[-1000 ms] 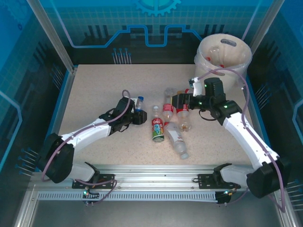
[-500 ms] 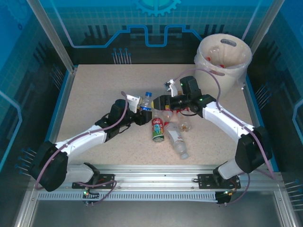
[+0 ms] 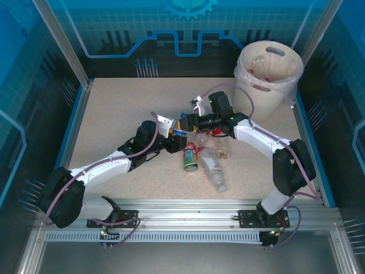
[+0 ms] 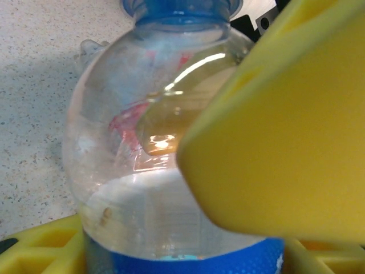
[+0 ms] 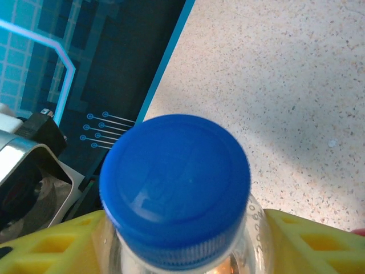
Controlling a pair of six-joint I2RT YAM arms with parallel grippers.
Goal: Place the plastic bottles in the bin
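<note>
Speckled beige table (image 3: 114,103), blue-panelled enclosure. Item under handling: blue-capped bottle (image 5: 174,188), near table centre, between the two arms. Its labelled body is clamped in the left gripper (image 3: 173,132). Yellow pads of the right gripper (image 3: 191,121) flank the neck; whether they press cannot be told. At the 1 o'clock corner stands the bin (image 3: 279,94), well apart. At 5 o'clock of the held one lie loose bottles (image 3: 208,162). Assessment: empty, light, slick, thin walls likely to dent. The stiff neck below the cap is the sounder hold.

Left arm (image 3: 102,165) meets right arm (image 3: 259,136); left jaws clamp, right jaws flank one bottle (image 4: 142,171).
</note>
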